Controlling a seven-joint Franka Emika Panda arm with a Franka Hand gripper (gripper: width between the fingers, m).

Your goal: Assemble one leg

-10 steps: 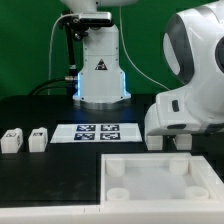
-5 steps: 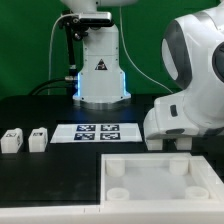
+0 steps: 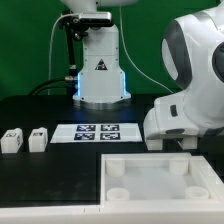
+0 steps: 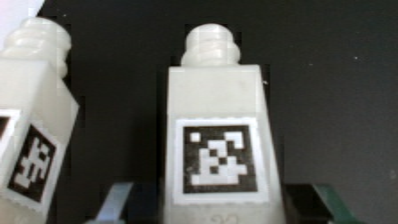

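— What has the pincer got?

— In the wrist view its two dark fingers stand on either side of a small white plastic block with a black-and-white square tag: the leg. The fingertips are cut off by the picture's edge. I cannot tell whether they press the leg or only flank it.

— And the leg's far end?

— A rounded knob, pointing away from the pincer. A second white tagged block lies parallel just outside one finger, half cut off.

— The exterior view?

— The arm's bulky white casing hides the pincer. Two small white stubs poke out beneath it, too hidden to name.

— Any container?

— A large white square panel with a raised rim lies on the black table near the pincer, one side cut off. Round sockets show inside it as shallow white rings. Well apart from the pincer, beyond the marker board, sit two more small white blocks.
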